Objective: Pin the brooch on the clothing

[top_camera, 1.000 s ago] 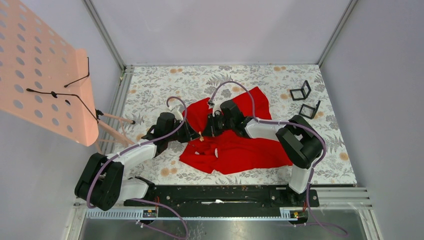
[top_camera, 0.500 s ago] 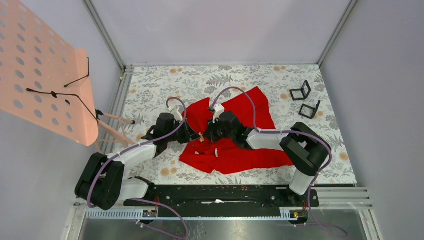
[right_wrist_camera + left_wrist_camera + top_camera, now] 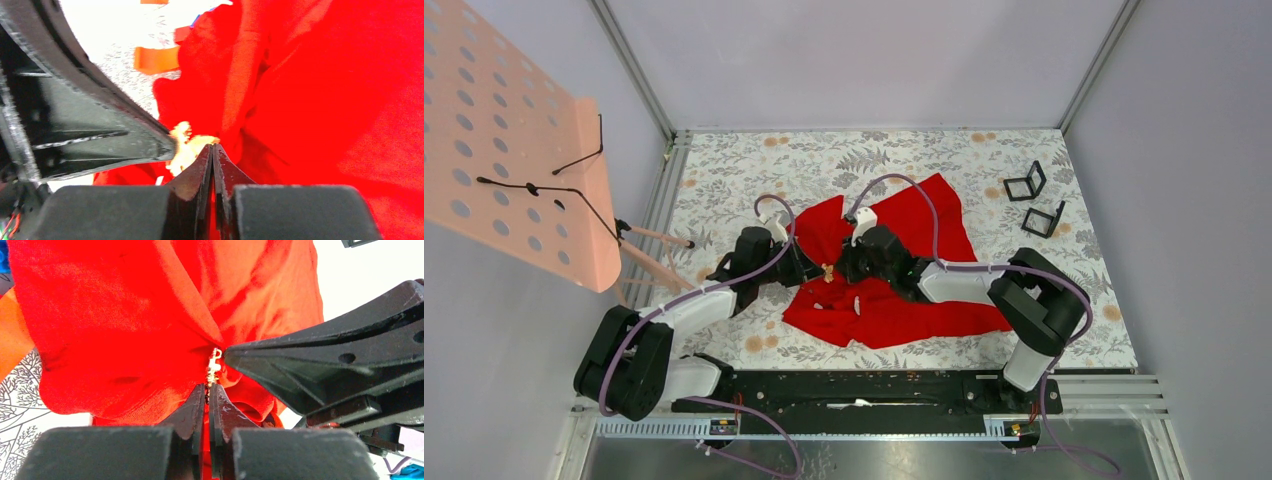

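The clothing [image 3: 924, 300], a bright red shirt, lies crumpled on the floral table mid-view. A small gold brooch [image 3: 826, 270] sits at a gathered fold of it, between the two grippers. My left gripper [image 3: 819, 271] comes in from the left and is shut on the brooch [image 3: 215, 366], which sticks out of its tips [image 3: 208, 386]. My right gripper [image 3: 840, 268] comes in from the right, shut, its tip [image 3: 212, 146] pressed against the cloth fold right beside the brooch [image 3: 186, 146]. Whether it pinches cloth or pin is hidden. Folds of the clothing [image 3: 115, 325] radiate from that spot.
Two black metal brackets [image 3: 1024, 183] [image 3: 1044, 218] stand at the far right of the table. A pink pegboard [image 3: 514, 140] with black wire hooks leans at the left, with wooden pegs [image 3: 659, 240] below it. Small white tags [image 3: 857, 305] lie on the shirt.
My right gripper has turned a little, its tip still beside the brooch and the left gripper, and its jaws have stayed shut. The left arm has stayed put.
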Motion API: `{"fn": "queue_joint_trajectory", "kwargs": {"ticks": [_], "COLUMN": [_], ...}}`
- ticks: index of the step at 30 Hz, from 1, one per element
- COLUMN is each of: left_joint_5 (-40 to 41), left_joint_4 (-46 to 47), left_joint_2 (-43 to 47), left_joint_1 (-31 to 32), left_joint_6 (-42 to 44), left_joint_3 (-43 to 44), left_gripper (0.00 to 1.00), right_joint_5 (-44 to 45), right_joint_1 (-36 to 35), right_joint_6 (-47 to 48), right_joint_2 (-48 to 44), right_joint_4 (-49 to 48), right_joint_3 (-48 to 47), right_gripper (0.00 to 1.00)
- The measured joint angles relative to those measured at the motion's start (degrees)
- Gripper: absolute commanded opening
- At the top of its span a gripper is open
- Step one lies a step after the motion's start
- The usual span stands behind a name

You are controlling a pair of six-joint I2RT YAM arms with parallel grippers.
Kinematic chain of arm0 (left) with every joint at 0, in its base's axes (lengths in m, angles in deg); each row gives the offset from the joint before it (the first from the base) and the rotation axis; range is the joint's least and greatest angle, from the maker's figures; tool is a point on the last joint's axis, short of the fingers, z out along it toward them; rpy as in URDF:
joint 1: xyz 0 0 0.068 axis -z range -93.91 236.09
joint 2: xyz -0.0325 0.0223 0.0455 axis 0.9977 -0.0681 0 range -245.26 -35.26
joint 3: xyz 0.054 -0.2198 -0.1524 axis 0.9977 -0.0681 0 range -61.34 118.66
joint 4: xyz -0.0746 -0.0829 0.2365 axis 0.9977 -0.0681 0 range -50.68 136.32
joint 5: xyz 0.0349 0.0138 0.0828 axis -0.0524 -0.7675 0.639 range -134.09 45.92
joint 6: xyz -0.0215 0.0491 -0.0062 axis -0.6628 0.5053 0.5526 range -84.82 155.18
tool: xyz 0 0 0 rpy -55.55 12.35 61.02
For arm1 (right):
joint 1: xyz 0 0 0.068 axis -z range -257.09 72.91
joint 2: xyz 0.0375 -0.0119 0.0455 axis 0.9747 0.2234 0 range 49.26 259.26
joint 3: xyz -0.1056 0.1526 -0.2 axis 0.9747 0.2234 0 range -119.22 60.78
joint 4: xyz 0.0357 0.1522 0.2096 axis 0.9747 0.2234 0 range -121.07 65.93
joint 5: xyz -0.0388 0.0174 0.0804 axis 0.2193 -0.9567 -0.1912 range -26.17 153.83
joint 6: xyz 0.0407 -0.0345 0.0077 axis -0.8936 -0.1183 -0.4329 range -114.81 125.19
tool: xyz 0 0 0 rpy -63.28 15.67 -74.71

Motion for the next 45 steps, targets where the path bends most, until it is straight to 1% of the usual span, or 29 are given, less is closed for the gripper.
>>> {"fn": "queue_joint_trajectory", "kwargs": {"ticks": [6, 9, 12, 14, 15, 16, 17, 18, 20, 21, 22, 23, 26, 28, 29, 33, 39, 45], "left_joint_5": [0.0, 0.04, 0.02, 0.07, 0.2, 0.24, 0.28, 0.42, 1.05, 1.49, 2.05, 3.1, 7.3, 11.17, 13.03, 17.75, 19.32, 19.28], "left_joint_4": [-0.44, -1.09, -1.68, -1.84, -2.1, -2.36, -2.62, -3.04, -4.52, -5.4, -6.47, -7.78, -12.24, -15.43, -16.61, -19.93, -19.37, -16.22], "left_joint_2": [0.55, 0.98, 1.16, 1.29, 1.53, 1.79, 2.14, 2.62, 4.42, 5.49, 6.58, 7.82, 11.19, 12.5, 12.76, 12.46, 7.23, 2.47], "left_joint_1": [-0.61, -0.94, -1.09, -1.11, -1.11, -1.11, -1.11, -1.11, -1.11, -1.11, -1.11, -1.11, -1.11, -1.11, -1.14, -1.57, -2.4, -2.62], "left_joint_6": [-1.4, -1.77, -1.79, -1.75, -1.66, -1.51, -1.22, -0.68, -0.09, 0.76, 1.44, 2.03, 3.34, 3.65, 3.65, 2.75, 0.11, -2.47], "left_joint_3": [-0.37, -0.79, -0.87, -0.87, -0.87, -0.87, -0.87, -0.87, -0.83, -0.83, -0.76, -0.57, 0.57, 1.73, 2.1, 2.38, 2.38, 2.14], "left_gripper": [0.0, 0.0, 0.0, 0.0, 0.06, 0.22, 0.35, 0.46, 0.63, 0.74, 0.81, 0.83, 0.86, 0.85, 0.83, 0.7, 0.61, 0.62], "right_joint_5": [6.45, 7.78, 8.59, 9.2, 9.29, 9.51, 9.66, 10.08, 10.78, 10.95, 11.02, 10.91, 10.29, 10.16, 10.05, 9.53, 8.17, 5.81], "right_joint_1": [0.37, 0.39, 0.42, 0.42, 0.42, 0.42, 0.42, 0.42, 0.59, 0.85, 1.29, 1.99, 5.46, 8.15, 9.94, 15.23, 25.03, 34.03], "right_joint_6": [0.0, 0.02, 0.02, 0.07, 0.11, 0.22, 0.39, 0.68, 1.29, 1.66, 1.81, 1.92, 2.14, 2.56, 2.99, 4.31, 5.53, 5.73], "right_joint_2": [-2.71, -4.0, -5.6, -6.93, -7.48, -8.22, -8.98, -9.81, -11.65, -12.61, -13.55, -14.58, -17.59, -19.1, -19.67, -19.91, -19.34, -11.72], "right_joint_4": [1.29, 1.81, 2.19, 2.56, 2.91, 3.61, 4.55, 5.7, 8.76, 10.49, 12.22, 13.88, 19.54, 23.74, 26.97, 34.58, 41.9, 45.86], "right_joint_3": [2.91, 3.45, 3.67, 3.69, 3.69, 3.69, 3.69, 3.69, 3.56, 3.45, 3.37, 3.32, 2.78, 1.92, 0.87, -2.1, -3.32, -8.35], "right_gripper": [0.06, 0.07, 0.12, 0.19, 0.23, 0.29, 0.34, 0.38, 0.48, 0.54, 0.58, 0.61, 0.7, 0.72, 0.72, 0.73, 0.75, 0.77]}}
